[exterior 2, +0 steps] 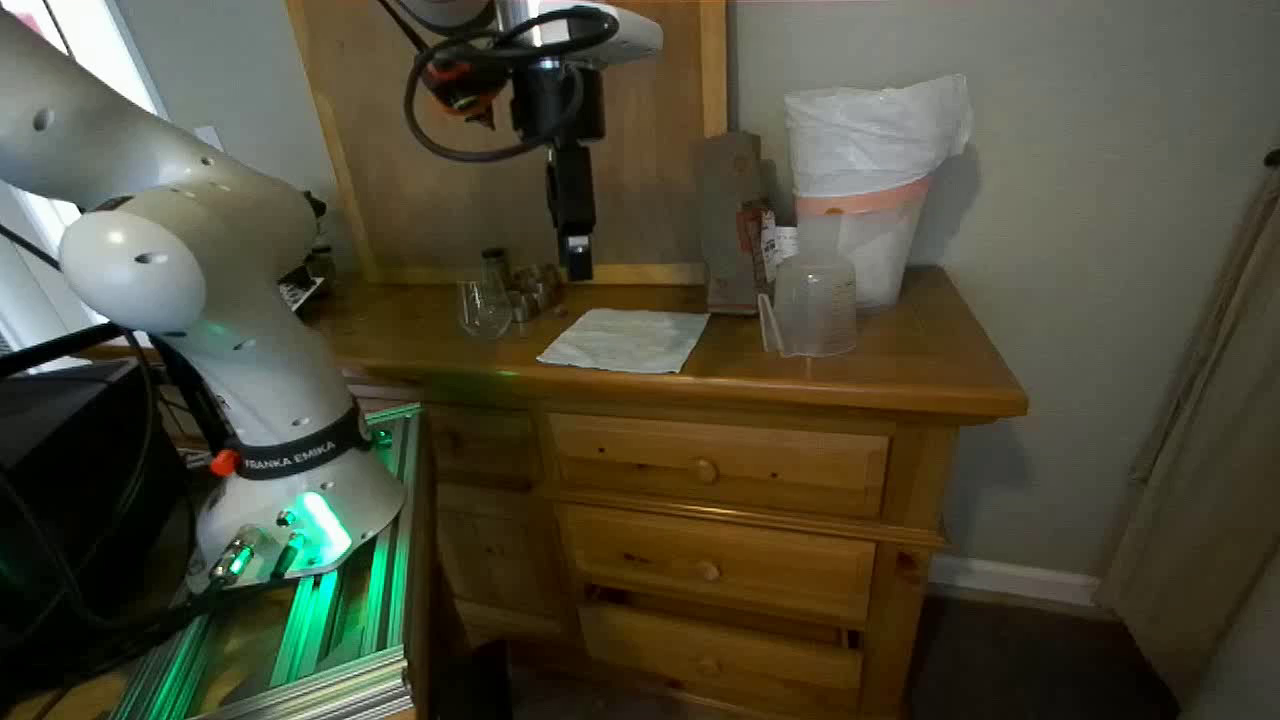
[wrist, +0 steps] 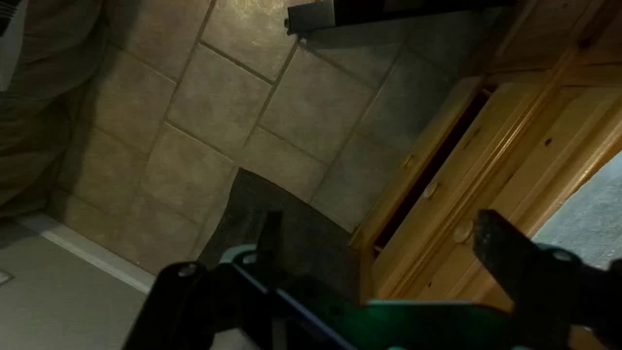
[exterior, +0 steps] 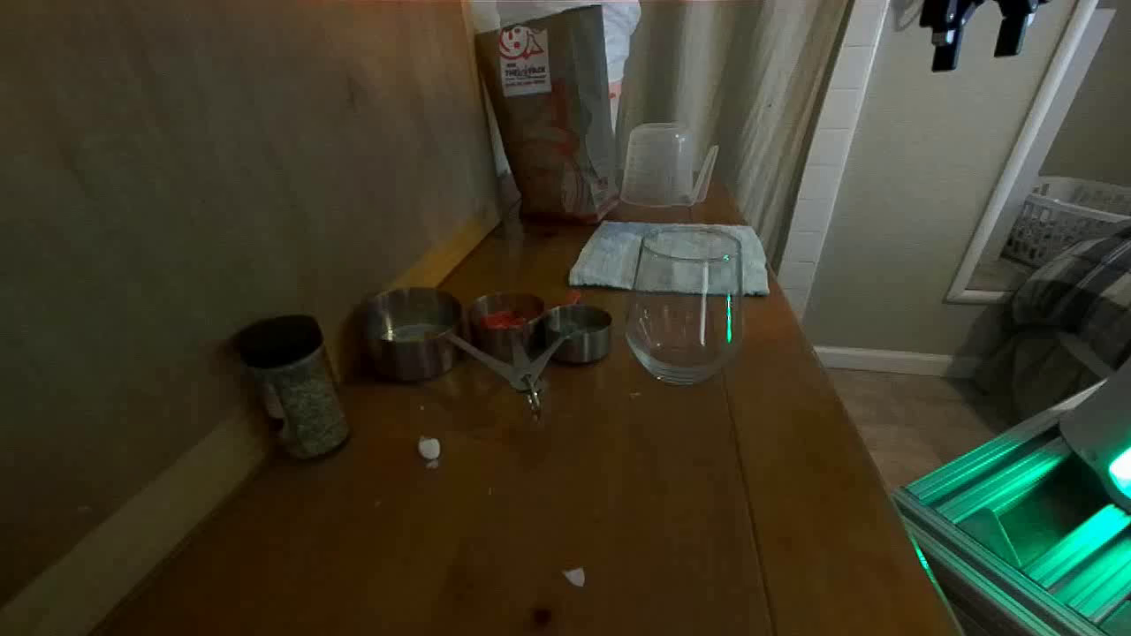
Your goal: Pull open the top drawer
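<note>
Gripper is hanging wide-spread, empty, higher than the top drawer. Likely stiff-sliding; its round knob is offering the hold.

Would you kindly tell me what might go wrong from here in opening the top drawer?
The open black gripper might slip off the small round knob on the wooden top drawer. On descent, it might bump the overhanging brown tabletop. A jerky pull could jolt the clear plastic jug standing on that tabletop.
</note>
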